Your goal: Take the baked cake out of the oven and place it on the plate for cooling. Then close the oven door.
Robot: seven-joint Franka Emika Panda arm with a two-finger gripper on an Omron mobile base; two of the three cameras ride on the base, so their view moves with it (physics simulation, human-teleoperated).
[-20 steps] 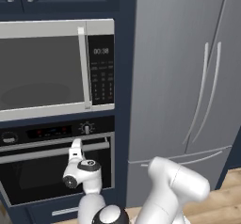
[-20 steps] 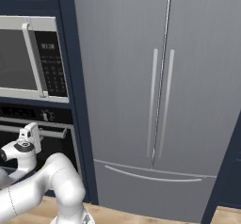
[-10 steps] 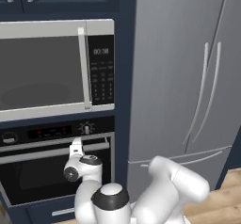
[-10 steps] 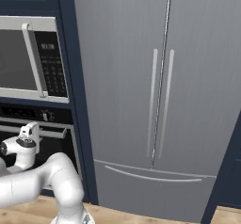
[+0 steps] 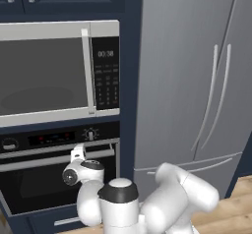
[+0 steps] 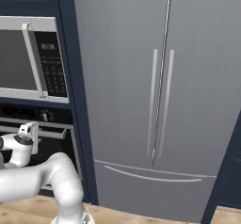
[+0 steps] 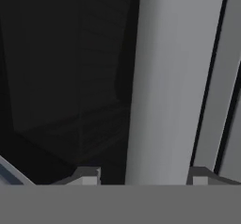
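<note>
Pincer [image 7: 143, 176] right up at the oven door [image 5: 44, 189], tips parted with the long silver handle [image 7: 162, 86] standing between them, not clamped on it as far as the hand view tells. Same view looks through the dark door glass at faint rack lines, which neither base camera catches. From the left base view: oven [image 5: 59, 171] sits directly under the microwave [image 5: 59, 71], control strip with display and a knob above the handle, white arm reaching in from below the oven's right half. Door looks shut there, hard to be sure. Right base view adds the big grey fridge [image 6: 155, 91] just right of the oven, plus the wrist up against the handle's right end.
</note>
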